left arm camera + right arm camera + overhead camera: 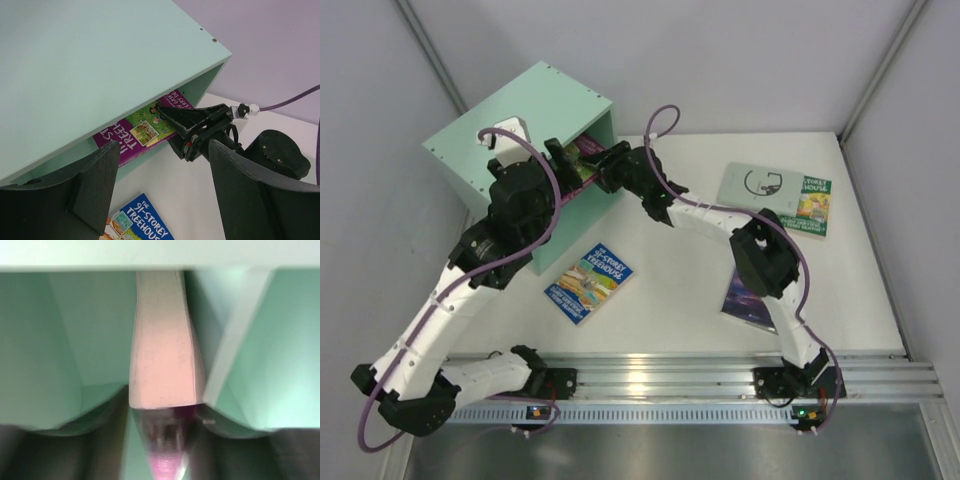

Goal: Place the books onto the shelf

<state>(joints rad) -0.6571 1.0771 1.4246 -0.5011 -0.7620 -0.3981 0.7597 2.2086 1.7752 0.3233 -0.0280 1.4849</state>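
**A:** Far left of the bench (670, 300), the mint-green shelf (520, 110) has its open side facing right, and the magenta-green book (145, 131) is partly inside it, just beside the dividing board.

**B:** The right pincer (162, 111) is right at that book's outer edge. Clamped on it or let go? I honestly can't tell, because its own camera is a blur of page edges between dark fingers.

**A:** The left pincer (164, 144) is easier. It hovers at the shelf's open side with its fingers (95, 185) spread wide apart and nothing in them.

**B:** Four books are out on the bench. The blue-yellow book (589, 282) lies flat, near the front of the shelf.

**A:** The green book with the yellow picture (777, 197) lies at the far right. The galaxy book (748, 300) is nearer, partly hidden under the right arm.
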